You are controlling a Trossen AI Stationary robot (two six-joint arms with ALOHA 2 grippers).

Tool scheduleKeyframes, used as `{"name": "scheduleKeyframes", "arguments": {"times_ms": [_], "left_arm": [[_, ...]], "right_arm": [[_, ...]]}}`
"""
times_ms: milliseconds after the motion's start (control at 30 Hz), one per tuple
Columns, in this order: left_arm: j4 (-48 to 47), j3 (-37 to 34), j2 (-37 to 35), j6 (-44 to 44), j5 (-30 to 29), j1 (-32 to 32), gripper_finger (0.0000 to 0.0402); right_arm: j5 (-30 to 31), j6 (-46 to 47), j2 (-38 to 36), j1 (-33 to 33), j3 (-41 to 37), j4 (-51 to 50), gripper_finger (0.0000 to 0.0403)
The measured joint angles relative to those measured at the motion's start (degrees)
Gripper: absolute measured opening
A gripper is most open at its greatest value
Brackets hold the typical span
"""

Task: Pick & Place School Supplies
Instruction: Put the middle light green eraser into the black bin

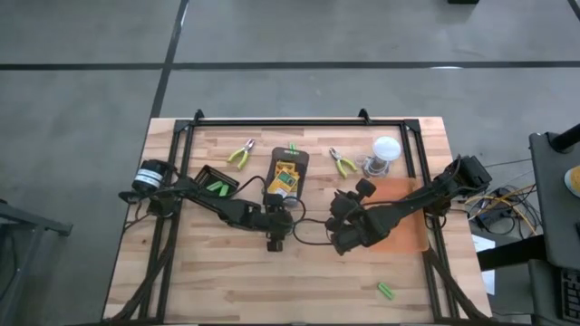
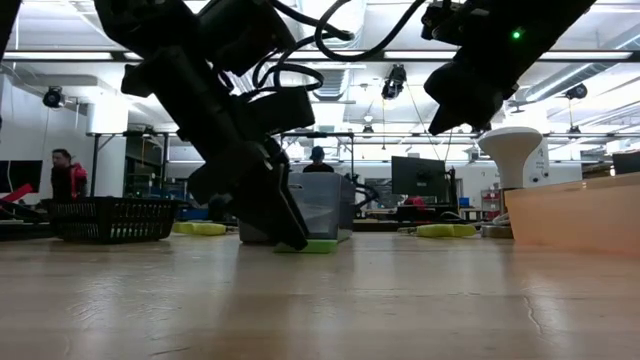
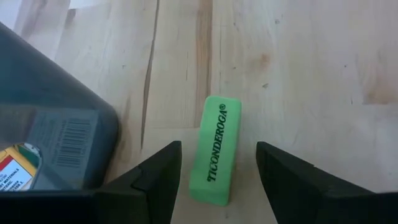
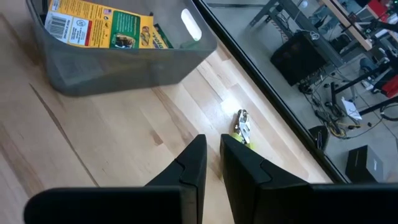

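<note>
The left gripper (image 3: pixel 217 171) is down at the table with its fingers (image 3: pixel 155 177) spread, and a bright-green stick (image 3: pixel 215 151) lies flat on the wood right between them, a gap of bare wood showing on either side. It reads TICONDEROGA in black along its length. Just outside one finger stands the rounded corner of the dark grey tray (image 3: pixel 93 118), close enough to crowd that side; through its wall a barcode label shows, and a scrap of a yellow and red box.

From above, the left gripper (image 1: pixel 275 237) sits just off the near end of the tray (image 1: pixel 302 156), which holds the crayon boxes (image 1: pixel 285 179) stacked flat, yellow and green. The level camera shows the fingertips down at the green stick (image 2: pixel 320 246) with the tray (image 2: pixel 325 205) right behind.

The right gripper (image 1: pixel 343 243) hangs just beside the left one, over bare wood, fingers (image 4: pixel 245 168) pressed together on nothing. Ahead of its fingers lie one pair of pliers (image 4: pixel 242 129) near the table's black rail, and the tray (image 4: pixel 124 68) with a crayon box (image 4: pixel 99 23) face up; its small print cannot be read.

Further off: a second pair of pliers (image 1: pixel 240 155), a small black bin (image 1: pixel 216 178) holding green sticks (image 1: pixel 217 187), the clear jar (image 1: pixel 382 156) with a white lid, an orange mat (image 1: pixel 406 226), and one more green stick (image 1: pixel 386 291) alone near the front edge. People (image 2: pixel 63 175) show in the room behind.
</note>
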Motion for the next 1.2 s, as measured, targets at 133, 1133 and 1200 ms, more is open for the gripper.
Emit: {"name": "scheduleKeyframes", "arguments": {"times_ms": [133,1133,1200], "left_arm": [[-0.11,0.02,-0.04,-0.61,0.75,0.00,0.0213],[-0.11,0.00,-0.04,2.05,-3.02,-5.20,0.0213],[-0.07,0.00,-0.04,2.52,-5.36,-5.93,0.0213]], "right_arm": [[0.00,0.00,0.00,0.00,0.00,0.09,0.0043],[0.00,0.00,0.02,0.01,0.00,1.14,0.0043],[0.00,0.00,0.02,0.02,0.00,1.20,0.0043]]}}
